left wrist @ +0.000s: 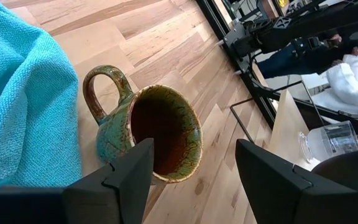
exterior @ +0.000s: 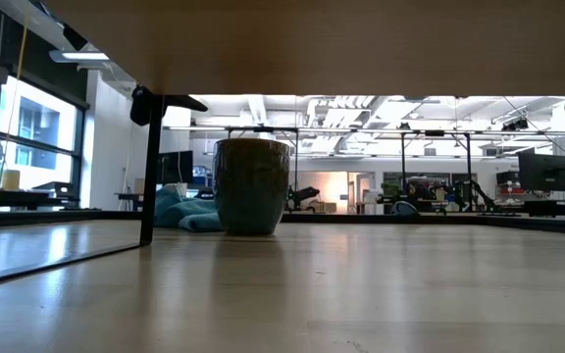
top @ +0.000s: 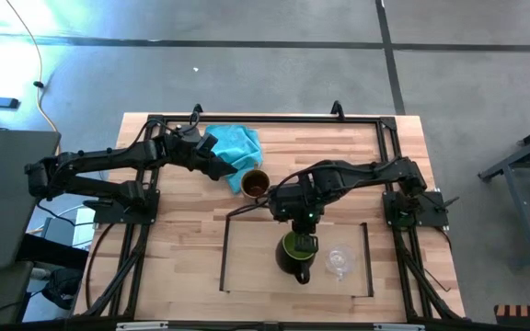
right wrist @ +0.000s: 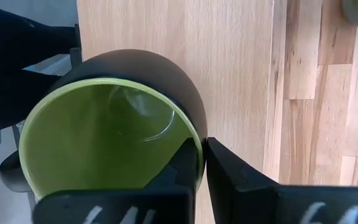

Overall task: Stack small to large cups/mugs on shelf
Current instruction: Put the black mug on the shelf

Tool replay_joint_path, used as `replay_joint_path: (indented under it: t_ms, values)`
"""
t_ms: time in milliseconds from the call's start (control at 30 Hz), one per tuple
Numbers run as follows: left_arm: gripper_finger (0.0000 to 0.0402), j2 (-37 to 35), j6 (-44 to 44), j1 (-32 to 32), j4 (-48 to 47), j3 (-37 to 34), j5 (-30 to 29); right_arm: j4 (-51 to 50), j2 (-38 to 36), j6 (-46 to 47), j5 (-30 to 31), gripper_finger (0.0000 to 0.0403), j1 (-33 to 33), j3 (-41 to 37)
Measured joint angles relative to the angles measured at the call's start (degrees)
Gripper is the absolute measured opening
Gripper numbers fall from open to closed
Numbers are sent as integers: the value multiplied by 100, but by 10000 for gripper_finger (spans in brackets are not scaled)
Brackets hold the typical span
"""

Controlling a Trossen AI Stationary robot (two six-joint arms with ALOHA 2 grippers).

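The right gripper [right wrist: 202, 163] is pinching the green mug [right wrist: 114, 134] by its rim; glazed, rigid, probably slippery. The left gripper [left wrist: 194, 171] is hovering with spread fingers over the brown mug [left wrist: 151, 134].

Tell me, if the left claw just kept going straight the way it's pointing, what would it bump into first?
Most likely the speckled green-brown mug: the left gripper stands open with the mug's rim right ahead between its fingers, beside the turquoise cloth.
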Motion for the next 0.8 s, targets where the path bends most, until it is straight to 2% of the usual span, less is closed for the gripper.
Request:
replay_joint_path:
  t_ms: [800]
  values:
    - [215,1,66,0,-13,0,15,9,184,43,-356,28,9,24]
